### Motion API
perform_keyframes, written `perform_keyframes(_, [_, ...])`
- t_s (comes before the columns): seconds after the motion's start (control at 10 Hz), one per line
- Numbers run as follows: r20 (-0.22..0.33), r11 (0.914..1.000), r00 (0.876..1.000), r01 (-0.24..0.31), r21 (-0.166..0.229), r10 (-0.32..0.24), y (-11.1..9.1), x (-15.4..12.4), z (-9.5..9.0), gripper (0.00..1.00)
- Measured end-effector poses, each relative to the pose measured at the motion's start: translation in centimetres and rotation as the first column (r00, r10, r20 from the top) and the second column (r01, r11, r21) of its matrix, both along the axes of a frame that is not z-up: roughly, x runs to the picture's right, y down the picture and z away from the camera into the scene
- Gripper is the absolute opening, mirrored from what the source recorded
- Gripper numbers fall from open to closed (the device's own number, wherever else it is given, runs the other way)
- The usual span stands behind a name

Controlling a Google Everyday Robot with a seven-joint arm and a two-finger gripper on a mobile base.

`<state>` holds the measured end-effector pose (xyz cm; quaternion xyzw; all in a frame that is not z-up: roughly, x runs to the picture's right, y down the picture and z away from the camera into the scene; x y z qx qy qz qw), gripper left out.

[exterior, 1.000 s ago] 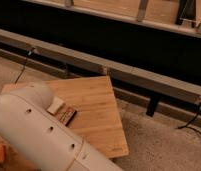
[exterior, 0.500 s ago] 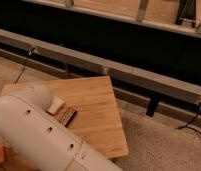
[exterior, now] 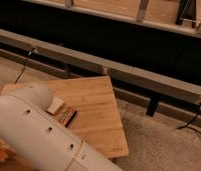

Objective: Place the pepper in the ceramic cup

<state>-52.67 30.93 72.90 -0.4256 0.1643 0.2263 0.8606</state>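
Wooden table [exterior: 96,107] sits behind the white arm [exterior: 39,135], which hides the closed jaws.

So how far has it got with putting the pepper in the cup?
Hard to judge. The white arm covers the wooden table's near-left part, hiding pepper, cup and gripper alike. The gripper is shut somewhere behind it. Nothing visibly done; only a small flat packet and a pale block show. The placing may remain.

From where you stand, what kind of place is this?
Probably a lab or workshop: a wooden table on a speckled floor, cables along a long metal rail. The arm hides the claw, which is shut.
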Motion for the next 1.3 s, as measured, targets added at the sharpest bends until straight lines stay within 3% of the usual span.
perform_keyframes(0.5, [0.031,0.9995,1.0,0.001,0.031,-0.002,-1.8,-0.7,-1.1,0.0])
perform_keyframes(0.7, [0.05,0.9963,0.998,-0.031,0.08,0.027,-4.2,-0.8,-2.2,0.0])
perform_keyframes(1.0, [0.075,0.9829,0.995,-0.083,0.165,0.071,-8.3,-0.2,-4.0,0.0])
perform_keyframes(1.3, [0.073,0.968,0.994,-0.095,0.232,0.08,-10.8,1.4,-5.3,0.0])
